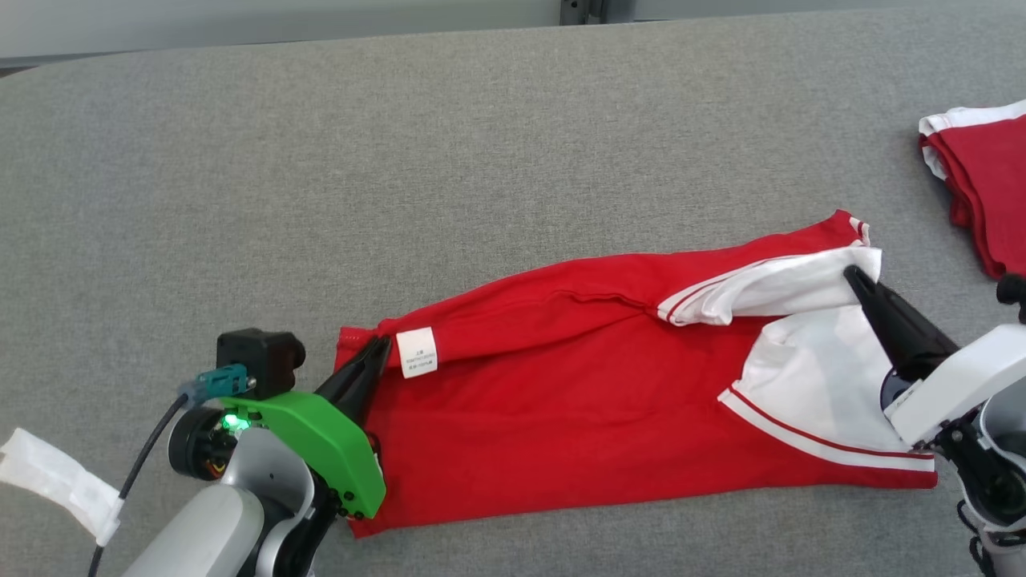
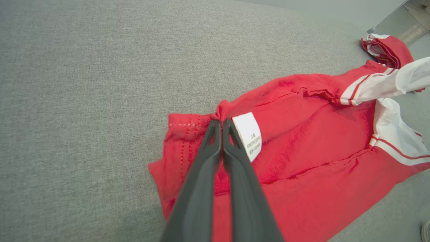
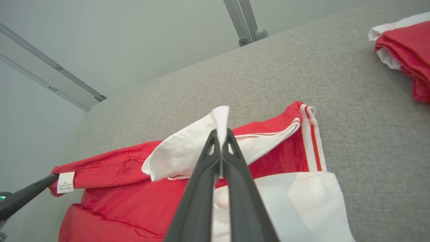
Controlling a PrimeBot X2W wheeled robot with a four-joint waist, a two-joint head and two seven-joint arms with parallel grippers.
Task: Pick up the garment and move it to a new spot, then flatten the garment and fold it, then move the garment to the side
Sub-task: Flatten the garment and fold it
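Head view shows the garment [image 1: 561,409], a bright red short-sleeved knit shirt with white sleeves and striped trim. It lies lengthwise across the near middle of the grey fabric-covered tabletop [image 1: 401,160], hem toward the robot's left and sleeves toward its right. Its far long edge appears folded over toward the near one, and the cloth is rippled in places. The left tool [image 1: 378,344] has its dark fingers pressed together on a pinch of red hem, just beside the small white hem tag [image 1: 417,353]. In the left wrist view the cloth bunches at the tips. The right tool [image 1: 851,275] is likewise closed, pinching the edge of the upper white sleeve [image 1: 761,290], which is raised slightly off the layer beneath. A second red-and-white folded garment [image 1: 982,176] sits well apart at the far right. By my reading, the pick-up and relocation are done and folding is under way, with both ends gripped for a further fold or a smoothing tug. Finishing the fold and moving the shirt aside remain.
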